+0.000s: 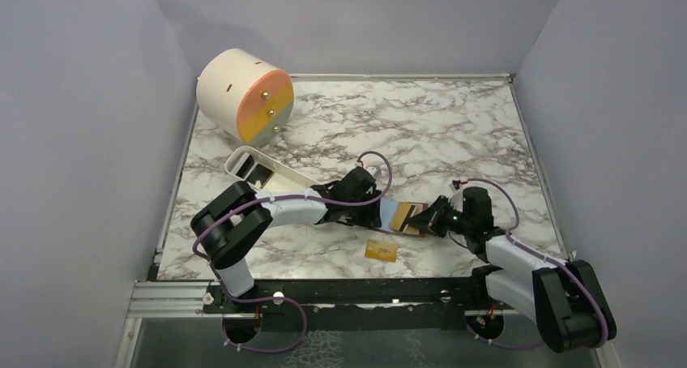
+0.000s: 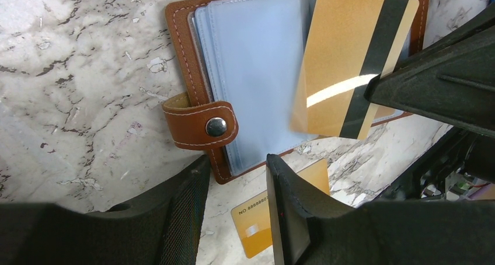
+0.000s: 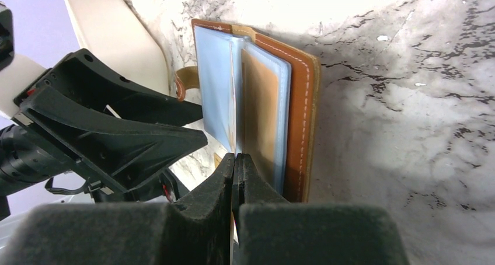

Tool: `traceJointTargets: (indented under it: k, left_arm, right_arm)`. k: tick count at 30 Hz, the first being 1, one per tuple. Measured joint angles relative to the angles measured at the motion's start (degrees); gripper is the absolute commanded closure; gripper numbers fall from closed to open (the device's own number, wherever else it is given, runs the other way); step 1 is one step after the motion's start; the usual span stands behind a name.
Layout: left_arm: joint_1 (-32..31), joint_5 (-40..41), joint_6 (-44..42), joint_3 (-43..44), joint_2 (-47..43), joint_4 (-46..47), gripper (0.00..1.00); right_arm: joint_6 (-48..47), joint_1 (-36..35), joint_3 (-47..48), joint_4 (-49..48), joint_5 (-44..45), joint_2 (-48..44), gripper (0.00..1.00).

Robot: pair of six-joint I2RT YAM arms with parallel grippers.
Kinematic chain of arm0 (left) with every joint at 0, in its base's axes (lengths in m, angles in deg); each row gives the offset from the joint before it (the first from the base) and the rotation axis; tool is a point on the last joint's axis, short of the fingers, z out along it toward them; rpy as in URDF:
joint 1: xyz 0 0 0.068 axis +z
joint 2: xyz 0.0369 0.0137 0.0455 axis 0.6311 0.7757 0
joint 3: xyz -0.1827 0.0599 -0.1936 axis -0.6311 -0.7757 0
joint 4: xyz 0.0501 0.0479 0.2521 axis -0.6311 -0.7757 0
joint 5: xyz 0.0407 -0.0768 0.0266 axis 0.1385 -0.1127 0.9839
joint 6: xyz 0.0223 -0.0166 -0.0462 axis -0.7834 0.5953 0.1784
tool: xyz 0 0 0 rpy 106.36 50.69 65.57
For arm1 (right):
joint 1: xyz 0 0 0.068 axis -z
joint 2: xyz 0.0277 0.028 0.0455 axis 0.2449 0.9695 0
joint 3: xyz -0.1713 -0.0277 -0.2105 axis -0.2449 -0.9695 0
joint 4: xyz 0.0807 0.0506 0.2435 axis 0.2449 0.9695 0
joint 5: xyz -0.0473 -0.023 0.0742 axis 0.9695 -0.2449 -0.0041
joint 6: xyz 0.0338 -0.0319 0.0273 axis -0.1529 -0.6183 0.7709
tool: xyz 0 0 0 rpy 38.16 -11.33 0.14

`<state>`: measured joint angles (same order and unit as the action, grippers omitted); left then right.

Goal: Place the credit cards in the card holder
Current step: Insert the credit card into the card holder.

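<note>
Gold card (image 2: 344,66), pinched in the right gripper (image 3: 234,166), hangs over the card holder (image 2: 257,72) — long axis along its spine. Left gripper (image 2: 236,206) hovers half-spread beside the snap tab (image 2: 216,126).

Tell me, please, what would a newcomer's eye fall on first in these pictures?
First, the gold card with its black stripe, pinched by the right gripper over the open brown card holder in the middle of the table. Next, the big cream drum with an orange-yellow face in the far left corner. Another orange card lies flat nearer the front edge.
</note>
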<state>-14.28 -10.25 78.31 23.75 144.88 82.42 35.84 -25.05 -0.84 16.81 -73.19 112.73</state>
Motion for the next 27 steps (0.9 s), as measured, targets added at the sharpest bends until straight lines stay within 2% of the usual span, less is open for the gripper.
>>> traceJointTargets:
  k: [12,27]
  left_arm:
    - [-0.02,0.0,0.11,0.0,0.0,0.0,0.58]
    - [-0.09,0.0,0.11,0.07,0.04,0.0,0.59]
  right_arm:
    - [-2.62,0.0,0.26,1.29,-1.75,4.04,0.99]
    - [-6.29,0.0,7.26,0.35,-6.36,16.61,0.97]
